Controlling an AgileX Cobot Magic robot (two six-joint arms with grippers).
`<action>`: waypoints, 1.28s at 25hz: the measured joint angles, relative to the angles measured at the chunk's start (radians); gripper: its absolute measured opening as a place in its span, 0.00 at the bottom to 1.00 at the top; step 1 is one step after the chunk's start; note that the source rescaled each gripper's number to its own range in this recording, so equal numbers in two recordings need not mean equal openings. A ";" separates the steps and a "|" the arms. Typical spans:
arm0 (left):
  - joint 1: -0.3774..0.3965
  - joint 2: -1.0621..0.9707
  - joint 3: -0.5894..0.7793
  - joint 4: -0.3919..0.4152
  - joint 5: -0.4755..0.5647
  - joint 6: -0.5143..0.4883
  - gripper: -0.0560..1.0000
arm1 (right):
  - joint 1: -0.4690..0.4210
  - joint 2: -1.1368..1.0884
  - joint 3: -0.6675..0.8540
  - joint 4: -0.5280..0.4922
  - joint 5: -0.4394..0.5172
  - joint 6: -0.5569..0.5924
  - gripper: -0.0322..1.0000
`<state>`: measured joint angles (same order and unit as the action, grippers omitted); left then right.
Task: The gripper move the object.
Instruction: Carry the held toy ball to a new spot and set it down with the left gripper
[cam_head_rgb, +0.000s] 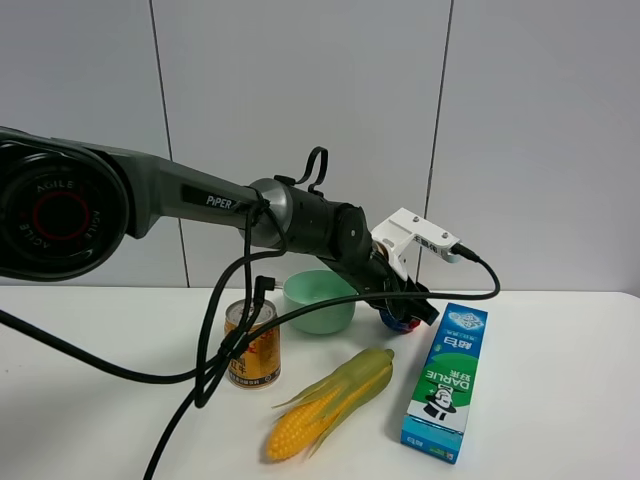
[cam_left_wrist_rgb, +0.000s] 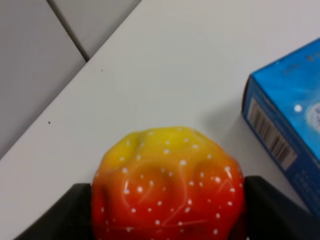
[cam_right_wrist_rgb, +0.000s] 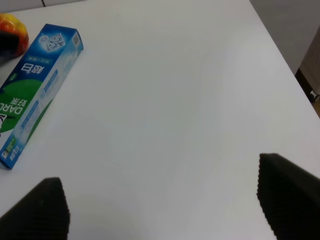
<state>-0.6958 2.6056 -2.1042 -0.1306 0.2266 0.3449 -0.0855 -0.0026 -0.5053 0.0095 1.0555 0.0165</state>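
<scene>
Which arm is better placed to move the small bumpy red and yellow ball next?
Left. The left gripper is shut on the bumpy red and yellow ball; the right gripper hangs open, beyond the blue and green toothpaste box.

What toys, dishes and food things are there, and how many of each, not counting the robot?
Bumpy multicoloured ball: 1
Mint-green round bowl: 1
Yellow metal can: 1
Yellow corn cob with green husk: 1
Blue-and-green toothpaste box: 1
Total: 5
</scene>
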 joint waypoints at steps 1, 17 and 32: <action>0.000 0.000 0.000 0.000 0.001 -0.001 0.08 | 0.000 0.000 0.000 0.000 0.000 0.000 1.00; -0.016 -0.314 0.000 0.038 0.313 -0.059 0.08 | 0.000 0.000 0.000 0.000 0.000 0.000 1.00; 0.207 -0.408 0.000 0.215 0.802 -0.315 0.08 | 0.000 0.000 0.000 0.000 0.000 0.000 1.00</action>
<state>-0.4883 2.1981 -2.1040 0.0842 1.0287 0.0302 -0.0855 -0.0026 -0.5053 0.0095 1.0555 0.0165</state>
